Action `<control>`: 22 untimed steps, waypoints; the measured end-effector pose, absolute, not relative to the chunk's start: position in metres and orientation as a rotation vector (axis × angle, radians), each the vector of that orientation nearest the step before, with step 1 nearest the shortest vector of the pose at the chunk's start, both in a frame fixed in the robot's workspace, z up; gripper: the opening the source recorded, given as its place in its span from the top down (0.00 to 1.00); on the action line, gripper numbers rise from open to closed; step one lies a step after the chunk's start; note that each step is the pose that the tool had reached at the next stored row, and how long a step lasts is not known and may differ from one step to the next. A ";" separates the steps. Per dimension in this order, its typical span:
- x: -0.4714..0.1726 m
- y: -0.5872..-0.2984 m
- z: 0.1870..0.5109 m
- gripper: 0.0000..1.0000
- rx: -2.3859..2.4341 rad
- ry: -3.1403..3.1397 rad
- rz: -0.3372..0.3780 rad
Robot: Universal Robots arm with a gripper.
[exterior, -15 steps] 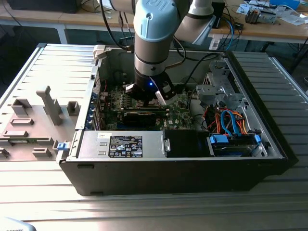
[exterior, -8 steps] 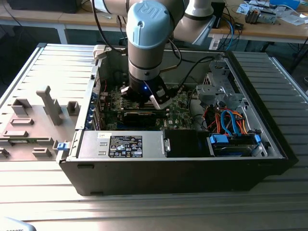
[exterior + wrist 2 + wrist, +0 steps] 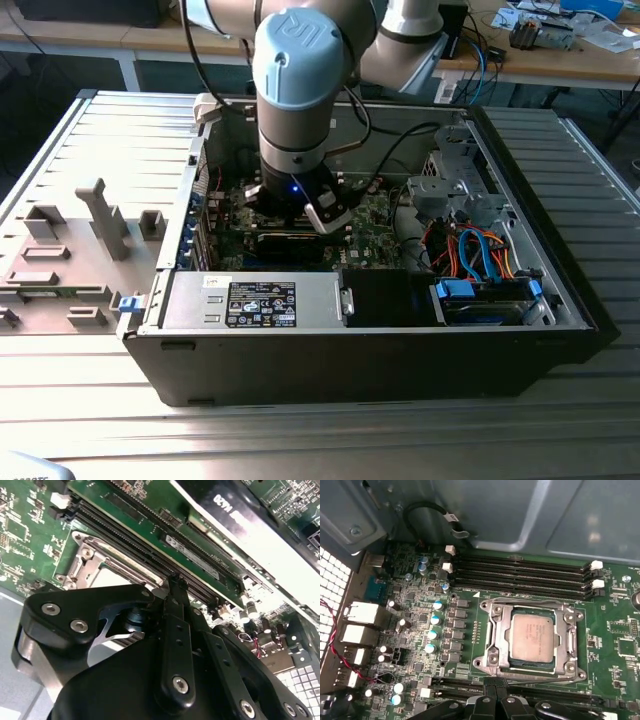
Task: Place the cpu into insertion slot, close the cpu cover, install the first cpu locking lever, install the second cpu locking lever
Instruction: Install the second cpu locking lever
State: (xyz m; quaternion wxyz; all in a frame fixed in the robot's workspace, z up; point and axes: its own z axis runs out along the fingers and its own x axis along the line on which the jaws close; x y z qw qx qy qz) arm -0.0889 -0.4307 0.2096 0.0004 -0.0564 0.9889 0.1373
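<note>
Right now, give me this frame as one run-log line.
cpu: seated in insertion slot | cpu cover: closed | gripper: just beside cover edge

Black memory slots (image 3: 520,575), blue caps (image 3: 433,635), PSU (image 3: 255,300).

exterior: high, far | wrists: close | shared: motherboard (image 3: 420,630)

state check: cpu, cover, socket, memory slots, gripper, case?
cpu: seated flat in the socket, pale top showing.
cover: down flat around the cpu, its window framing the chip.
socket: filled, recess hidden under the cpu.
memory slots: all bare, no sticks in.
gripper: low over the board beside the socket edge; shut.
case: side panel off, lying flat, arm reaching inside.
</note>
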 end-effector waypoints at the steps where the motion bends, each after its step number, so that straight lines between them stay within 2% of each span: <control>1: -0.090 -0.431 0.209 0.89 -0.177 3.106 0.432; 22: -0.102 -0.417 0.198 0.89 -0.177 3.102 0.454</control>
